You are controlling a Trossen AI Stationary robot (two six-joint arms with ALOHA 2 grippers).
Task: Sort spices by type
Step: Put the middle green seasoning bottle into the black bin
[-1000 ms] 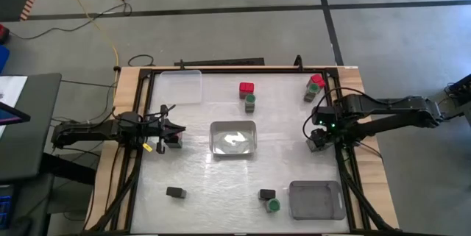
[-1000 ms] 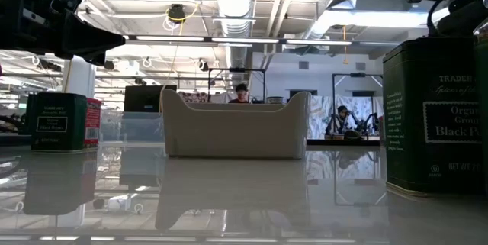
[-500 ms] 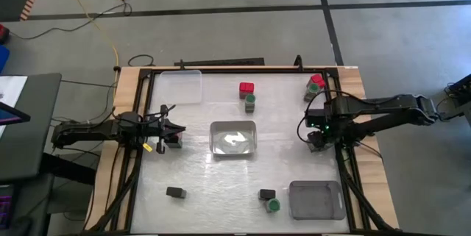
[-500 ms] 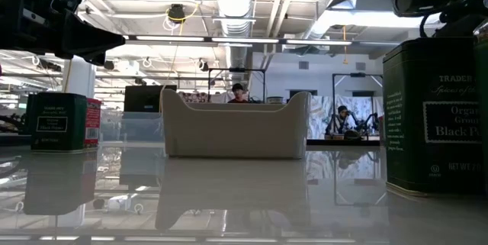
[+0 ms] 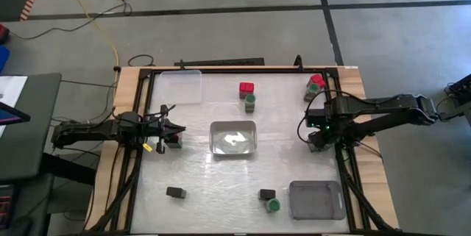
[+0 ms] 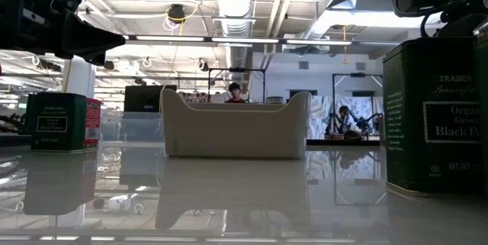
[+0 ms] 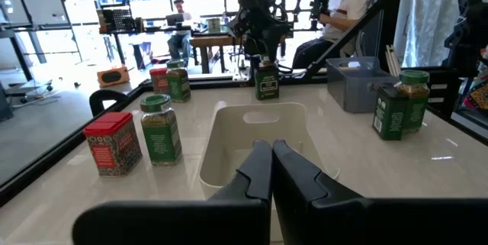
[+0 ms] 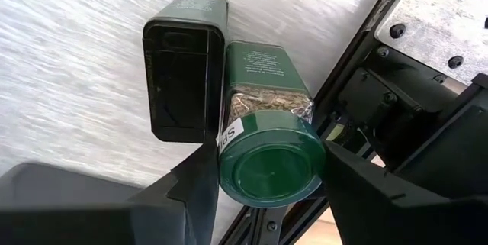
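The right gripper [image 8: 263,165] is hanging over the table's right rail, its jaws closed around a green-capped jar [image 8: 268,153], seemingly squeezing it. A black tin [image 8: 183,66] is touching that jar's side. Left of the central white tray [image 5: 234,137], the left gripper [image 7: 271,170] is waiting, jaws nearly closed on nothing. Beyond the tray, a red tin [image 5: 246,88] and green jar [image 5: 250,101] are standing together.

White table [image 5: 199,170] carries scattered spices [image 5: 246,89]; white tray [image 5: 233,137] centre; grey tray [image 5: 316,200]
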